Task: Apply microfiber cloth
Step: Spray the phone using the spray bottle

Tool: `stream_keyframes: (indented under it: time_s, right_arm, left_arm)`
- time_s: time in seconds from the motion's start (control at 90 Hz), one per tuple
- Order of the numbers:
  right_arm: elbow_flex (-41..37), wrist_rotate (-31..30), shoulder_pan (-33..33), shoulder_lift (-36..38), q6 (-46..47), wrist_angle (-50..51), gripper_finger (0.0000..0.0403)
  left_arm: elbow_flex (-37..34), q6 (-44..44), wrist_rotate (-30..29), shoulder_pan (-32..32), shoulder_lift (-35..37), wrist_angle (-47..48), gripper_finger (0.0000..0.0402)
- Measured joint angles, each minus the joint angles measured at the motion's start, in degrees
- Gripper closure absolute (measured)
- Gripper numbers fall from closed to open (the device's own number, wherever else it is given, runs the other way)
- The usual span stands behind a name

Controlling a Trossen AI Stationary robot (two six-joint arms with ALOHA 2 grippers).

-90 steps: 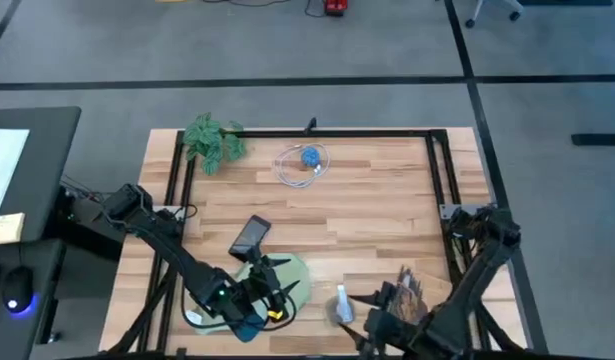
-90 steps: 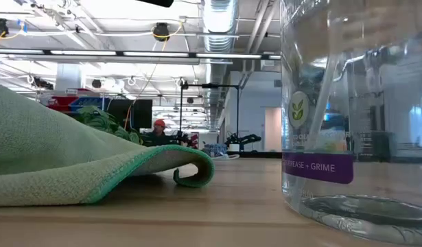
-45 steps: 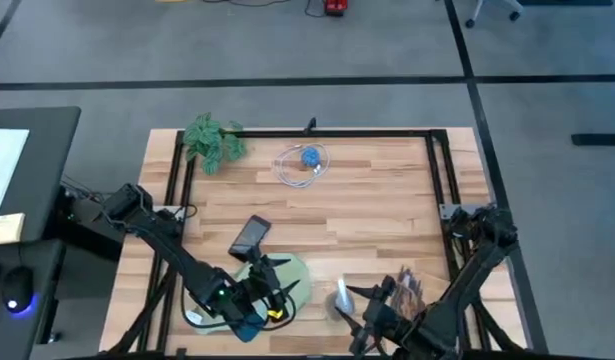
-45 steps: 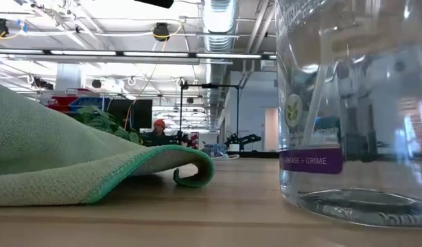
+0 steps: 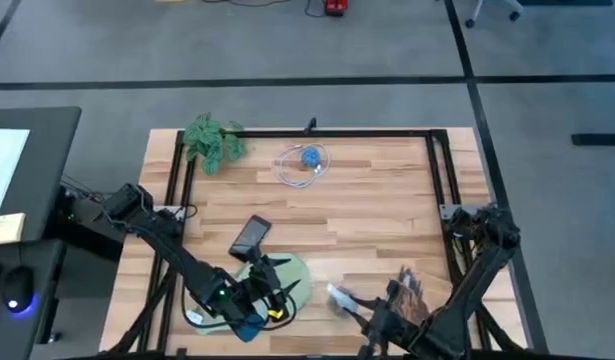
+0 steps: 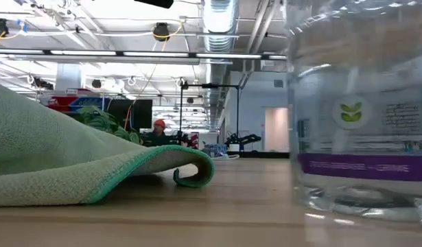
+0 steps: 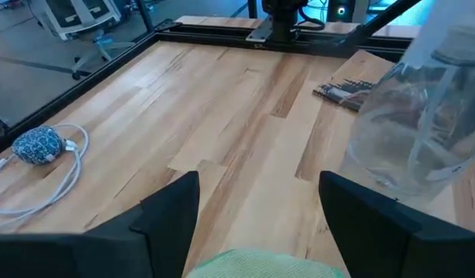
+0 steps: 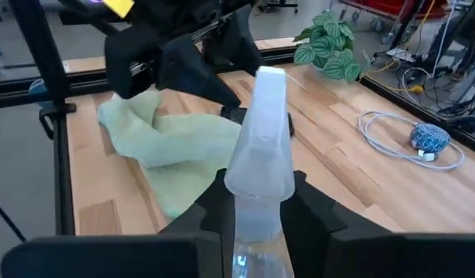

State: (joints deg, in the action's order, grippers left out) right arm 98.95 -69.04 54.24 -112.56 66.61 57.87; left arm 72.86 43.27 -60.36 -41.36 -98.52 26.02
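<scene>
Wooden table (image 5: 367, 215) w/ black frame. Microfiber cloth (image 5: 287, 277) lies crumpled at near edge, left of center. Left gripper (image 5: 270, 290) hovers over cloth, fingers spread apart. Right gripper (image 8: 256, 212) clamps a clear spray bottle (image 5: 341, 299), tilted, just right of cloth.

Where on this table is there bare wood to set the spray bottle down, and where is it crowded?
Bare wood fills the middle and right, between the coiled cable, the black phone and the right frame rail. The near edge is crowded: the left hand sits on the microfiber cloth, and the right hand grips the spray bottle beside a flat packet.
</scene>
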Motion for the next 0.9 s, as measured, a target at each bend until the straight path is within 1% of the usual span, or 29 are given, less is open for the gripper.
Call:
stream_keyframes:
  time_s: [0.044, 0.133, 0.244, 0.322, 0.378, 0.444, 0.611, 0.7, 0.789, 0.9]
  right_arm:
    - [0.0, -0.2, 0.3, 0.0, 0.1, 1.2, 0.0360]
    - [0.1, 0.4, 0.2, 0.1, 1.1, 2.3, 0.0361]
    - [0.1, 2.5, 0.0, 0.1, -1.5, 1.6, 0.0357]
    - [0.1, 2.6, 0.0, 0.0, -4.2, 1.1, 0.0343]
    - [0.1, 2.9, 0.0, 0.0, -5.0, 1.1, 0.0323]
    - [0.1, 3.1, 0.1, 0.0, -5.2, 1.1, 0.0289]
    - [0.1, 3.9, 0.0, -0.1, -5.1, 1.2, 0.0173]
    - [0.1, 4.1, -0.7, -0.1, -2.7, 1.2, 0.0126]
    - [0.1, 4.1, -1.7, -0.1, 1.0, 1.2, 0.0102]
    - [0.1, 4.0, -3.3, -0.2, 2.3, 0.3, 0.0097]
  left_arm:
    - [0.0, 0.0, 0.0, 0.0, 0.0, 0.0, 0.0157]
    - [0.0, 0.0, 0.0, 0.0, 0.0, 0.0, 0.0157]
    - [0.0, 0.0, 0.0, 0.0, 0.0, 0.0, 0.0157]
    - [0.0, 0.0, 0.0, 0.0, 0.0, 0.0, 0.0157]
    - [0.0, 0.0, 0.0, 0.0, 0.0, 0.0, 0.0157]
    - [0.0, 0.1, 0.0, 0.0, 0.0, 0.0, 0.0157]
    - [0.0, 0.1, 0.0, 0.0, 0.0, 0.0, 0.0157]
    - [0.0, 0.1, 0.0, 0.0, 0.0, 0.0, 0.0157]
    - [0.0, 0.1, 0.0, 0.0, 0.0, -0.1, 0.0157]
    - [0.0, 0.5, 0.0, 0.0, 0.0, -0.1, 0.0157]
